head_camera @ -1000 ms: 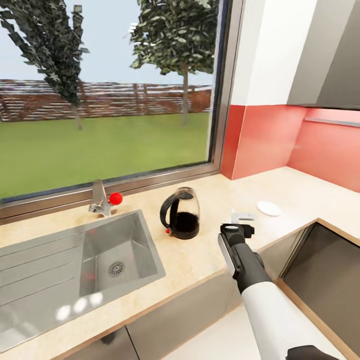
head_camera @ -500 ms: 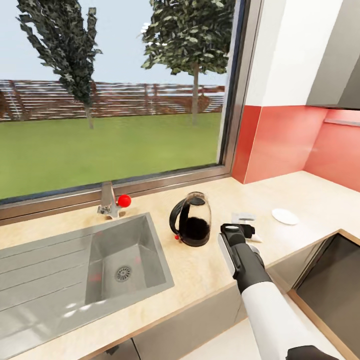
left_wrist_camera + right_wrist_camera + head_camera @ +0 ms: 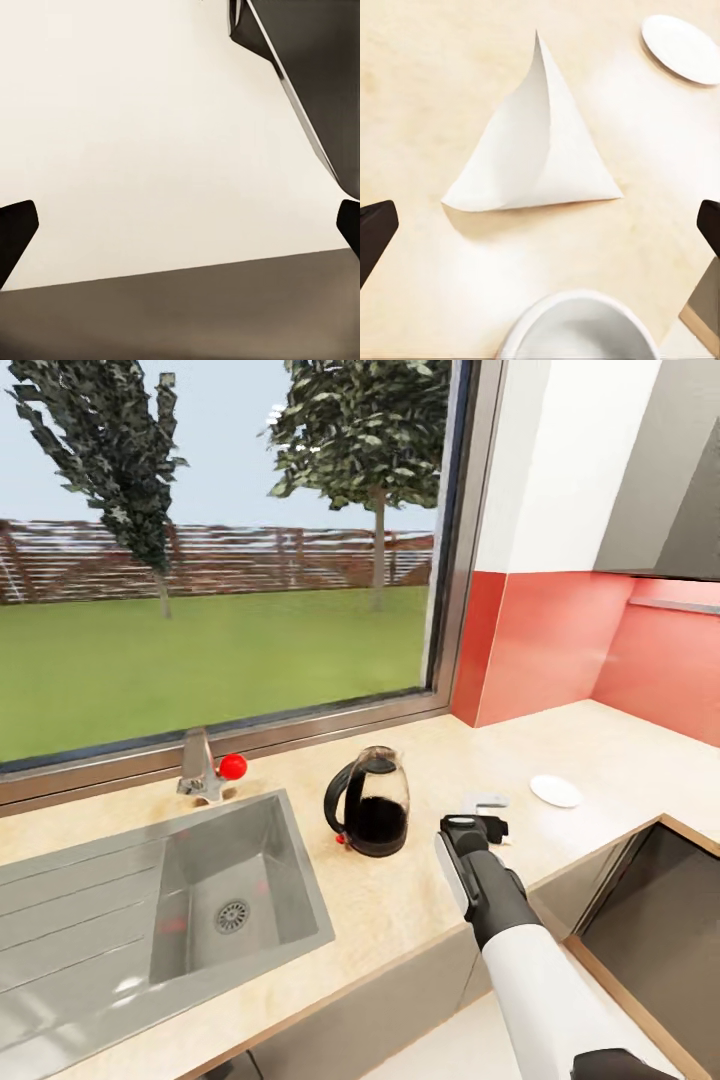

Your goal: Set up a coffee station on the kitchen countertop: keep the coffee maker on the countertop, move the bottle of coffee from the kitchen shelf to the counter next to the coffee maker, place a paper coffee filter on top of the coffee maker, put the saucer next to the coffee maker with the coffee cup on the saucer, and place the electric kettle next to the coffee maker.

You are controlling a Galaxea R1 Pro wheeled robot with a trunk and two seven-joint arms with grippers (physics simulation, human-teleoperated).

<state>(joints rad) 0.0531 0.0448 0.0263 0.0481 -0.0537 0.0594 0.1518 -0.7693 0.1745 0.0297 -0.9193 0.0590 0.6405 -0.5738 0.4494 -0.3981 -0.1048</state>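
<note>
filter (image 3: 536, 154): creased white paper cone, flat on tan wood-grain countertop (image 3: 427, 67) | right end effector (image 3: 540, 225): spread

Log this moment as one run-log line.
right gripper: open, above white paper cone filter | glass kettle with black handle: upright on tan countertop | round white saucer: on countertop, bare

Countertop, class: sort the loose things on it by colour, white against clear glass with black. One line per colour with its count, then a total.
White: 3 (paper coffee filter, saucer, coffee cup, of which only part of the rim shows)
Clear glass with black: 1 (electric kettle)
Total: 4
</note>
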